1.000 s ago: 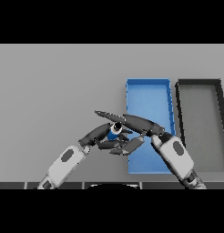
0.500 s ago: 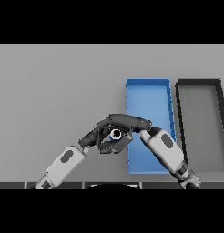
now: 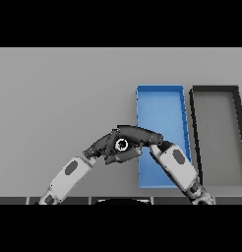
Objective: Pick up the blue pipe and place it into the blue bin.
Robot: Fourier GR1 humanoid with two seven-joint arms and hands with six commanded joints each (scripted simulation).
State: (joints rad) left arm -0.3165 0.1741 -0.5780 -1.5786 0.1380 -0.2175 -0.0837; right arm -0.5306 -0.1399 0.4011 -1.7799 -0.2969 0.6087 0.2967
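The right hand (image 3: 138,134) has been swung left across the near corner of the bin (image 3: 160,98) and is now laid over the left hand (image 3: 104,145). A second ago its fingers were spread above the pipe (image 3: 121,144); now they are curled down over it, and only a small pale ring is seen between the two hands. The pipe is judged grasped by the right hand, just left of the bin's edge. The left hand's grip cannot be told. A black bin (image 3: 215,91) sits further right. A lift and a carry rightwards are still required.
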